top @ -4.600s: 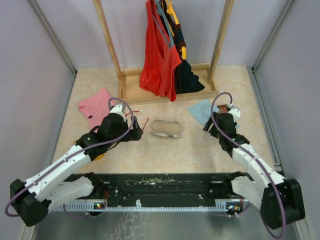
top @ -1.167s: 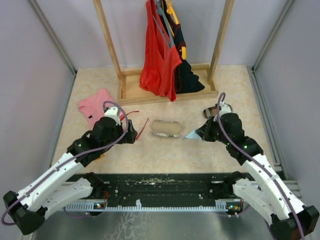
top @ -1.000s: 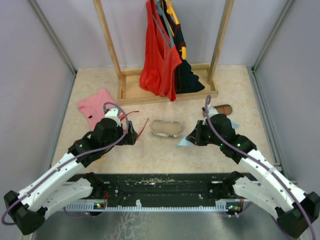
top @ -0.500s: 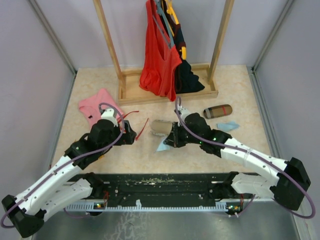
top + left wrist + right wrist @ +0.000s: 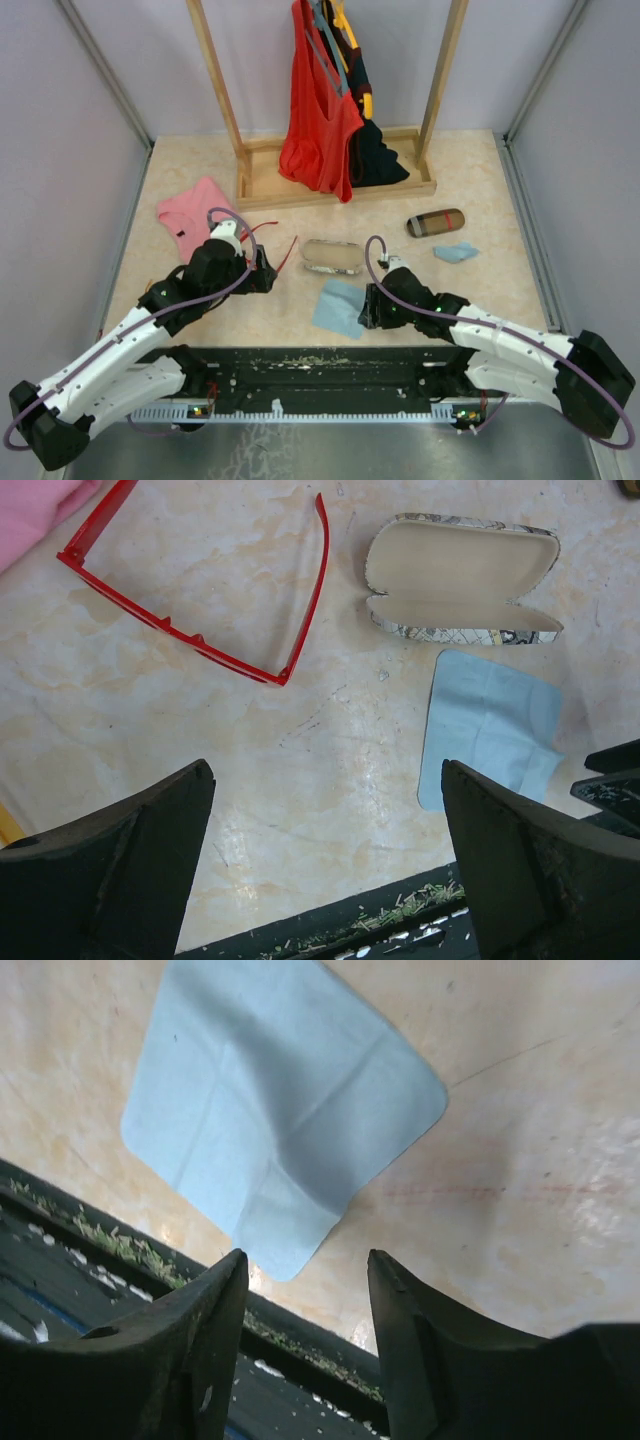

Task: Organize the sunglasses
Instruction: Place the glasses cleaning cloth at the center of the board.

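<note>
Sunglasses [image 5: 180, 628] lay unfolded ahead of the left tool [image 5: 325, 780], its jaws spread wide and empty. The right tool [image 5: 305, 1260], parted and empty, hovered over a blue cloth [image 5: 290, 1110].

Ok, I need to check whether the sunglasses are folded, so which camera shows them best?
The left wrist view: the sunglasses lie unhidden, both arms spread open. The top external view shows only bits of their red arms, the rest hidden. The right wrist view shows none of them.
</note>
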You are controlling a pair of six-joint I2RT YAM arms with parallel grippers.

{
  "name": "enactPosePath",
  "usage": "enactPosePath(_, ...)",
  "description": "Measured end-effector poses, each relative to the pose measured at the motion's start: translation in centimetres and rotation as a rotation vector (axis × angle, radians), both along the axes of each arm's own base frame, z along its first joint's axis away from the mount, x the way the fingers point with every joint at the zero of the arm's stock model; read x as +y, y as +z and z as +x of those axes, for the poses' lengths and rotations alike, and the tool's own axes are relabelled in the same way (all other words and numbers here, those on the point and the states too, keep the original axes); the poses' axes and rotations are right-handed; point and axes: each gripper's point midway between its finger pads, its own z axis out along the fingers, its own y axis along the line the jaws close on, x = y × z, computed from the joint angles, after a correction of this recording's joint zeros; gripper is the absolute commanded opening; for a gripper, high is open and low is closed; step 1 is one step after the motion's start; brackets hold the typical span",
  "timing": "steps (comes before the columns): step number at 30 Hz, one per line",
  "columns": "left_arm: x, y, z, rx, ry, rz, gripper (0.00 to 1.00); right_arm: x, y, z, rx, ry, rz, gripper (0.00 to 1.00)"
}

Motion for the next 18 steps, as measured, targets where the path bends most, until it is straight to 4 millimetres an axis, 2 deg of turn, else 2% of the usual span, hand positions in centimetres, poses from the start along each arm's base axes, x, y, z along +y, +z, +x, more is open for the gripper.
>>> enactPosePath(3,-0.4,-0.2,0.0,0.009,-0.020,-0.001,0.96,-0.7,1.5,1.1,-0.069,-0.052,-0.001,0.53)
enactPosePath(7,-1.5,-0.5,-0.1,0.022,-0.063,-0.021,0.87,-1.7,2.9,2.3,-0.135,-0.119,-0.017,0.42)
enactPosePath(10,-2.6,-1.5,-0.2,0.048,-0.111,-0.034,0.78,-2.3,2.6,2.8,-0.146,-0.153,-0.048,0.36)
enactPosePath(13,-3.9,-2.9,-0.7,0.069,-0.164,-0.043,0.73,-2.6,1.7,3.0,-0.134,-0.167,-0.088,0.34)
enactPosePath(16,-5.9,-4.1,-1.8,0.066,-0.242,-0.045,0.71,-2.6,1.1,3.5,-0.125,-0.179,-0.098,0.33)
enactPosePath(18,-7.6,-4.7,-2.9,0.063,-0.304,-0.044,0.67,-2.0,1.4,4.1,-0.138,-0.188,-0.060,0.30)
